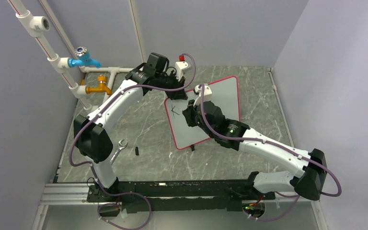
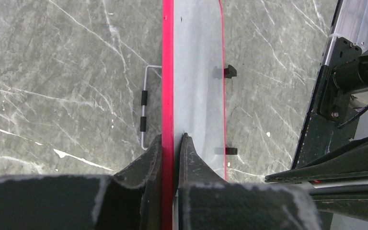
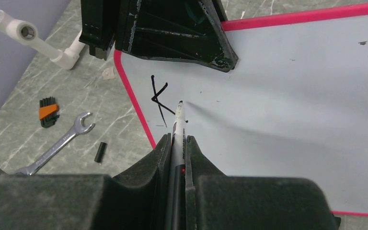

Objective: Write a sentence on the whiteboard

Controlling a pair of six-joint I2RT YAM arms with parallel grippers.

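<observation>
The whiteboard (image 1: 220, 103), white with a thin red rim, stands tilted at mid-table. The writing on it is a single black letter K (image 1: 174, 111) near its left edge. My left gripper (image 1: 186, 85) is shut on the board's upper left rim; in the left wrist view its fingertips (image 2: 171, 139) pinch the red edge (image 2: 167, 72). My right gripper (image 3: 177, 140) is shut on a white-and-grey marker (image 3: 178, 125). The marker's tip sits just right of the K (image 3: 159, 98); whether it touches the board I cannot tell.
A steel wrench (image 1: 117, 149) and a small black cap (image 1: 137, 150) lie left of the board. White pipes with a blue tap (image 1: 84, 60) and an orange tap (image 1: 99, 88) stand at the far left. A wire stand (image 2: 144, 105) props the board from behind.
</observation>
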